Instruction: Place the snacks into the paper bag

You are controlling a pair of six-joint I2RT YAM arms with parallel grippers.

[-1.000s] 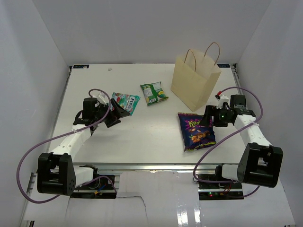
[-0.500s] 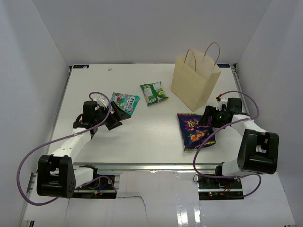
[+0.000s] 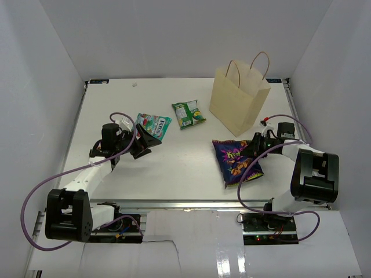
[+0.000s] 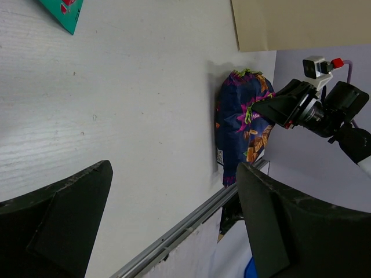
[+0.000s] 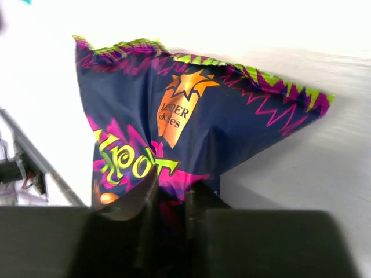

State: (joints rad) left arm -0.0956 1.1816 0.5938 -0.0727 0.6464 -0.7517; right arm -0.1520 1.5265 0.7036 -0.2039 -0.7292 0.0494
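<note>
As it closed, right gripper [image 3: 250, 152] pinched purple bag [image 3: 233, 164]

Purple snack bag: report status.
Right gripper shut on purple snack bag, on its face. Left gripper open, empty, beside teal pouch. Paper bag upright just behind, nothing between.

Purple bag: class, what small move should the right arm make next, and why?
Probably lift it straight up: the right gripper is shut on the face of the purple bag, which tents partly off the table, and the paper bag stands upright just beyond.
</note>
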